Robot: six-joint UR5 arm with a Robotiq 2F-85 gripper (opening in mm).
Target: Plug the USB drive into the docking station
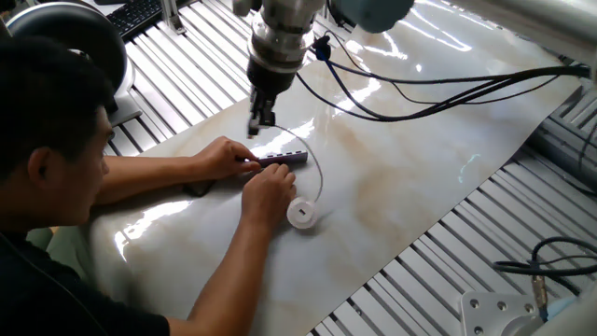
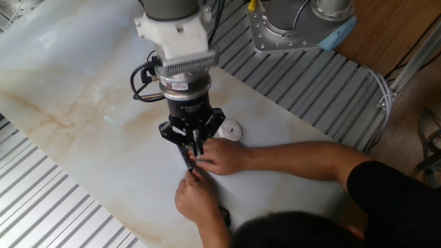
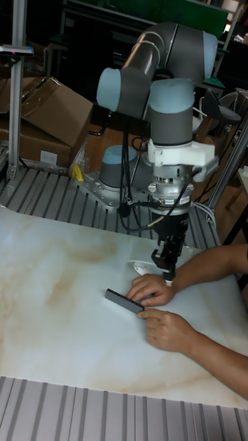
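The docking station (image 1: 281,160) lies flat on the marble tabletop (image 1: 420,187), steadied at its near end by a person's two hands (image 1: 270,194). The USB drive (image 1: 300,214) rests just beside those hands, its thin white cable (image 1: 318,173) arcing toward the bar's far end; its plug is not seated. The pincer (image 1: 259,119) hangs above the bar, fingers close together, apparently holding the cable's plug. The plug is being lifted away from the bar; next, the plug would be carried further away.
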